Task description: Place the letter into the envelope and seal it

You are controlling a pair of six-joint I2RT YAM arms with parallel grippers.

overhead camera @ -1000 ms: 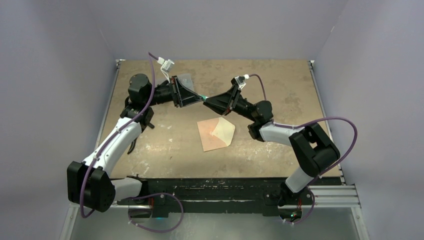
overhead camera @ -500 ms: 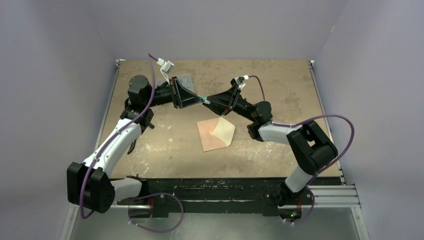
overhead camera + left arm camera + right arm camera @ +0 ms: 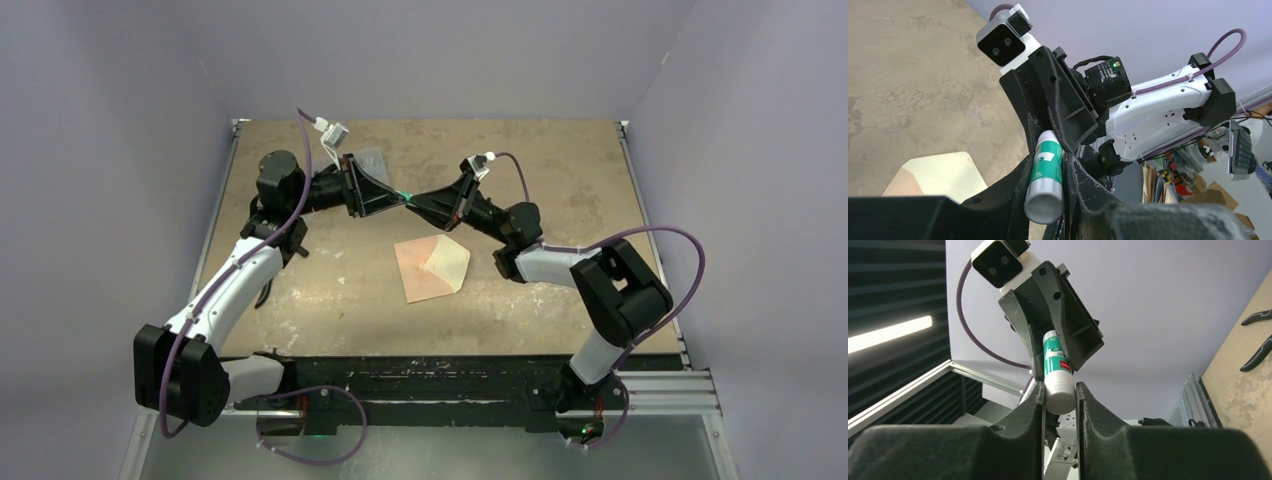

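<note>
Table (image 3: 300, 300) is seen bearing the envelope (image 3: 425, 275), which is laid flat near the middle with its pale flap opened. Above the envelope, a glue stick (image 3: 1044, 195) is pinched at one end by the left gripper (image 3: 1048, 165) and at the other end by the right gripper (image 3: 1059, 390).

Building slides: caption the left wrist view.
The left gripper and right gripper clamp one green-and-white glue stick; envelope lies open on the table.

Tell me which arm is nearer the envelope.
Right. The right arm runs just off the envelope's right edge; the left arm lies well to its left. The left gripper and right gripper both clamp the glue stick beyond its far edge.
</note>
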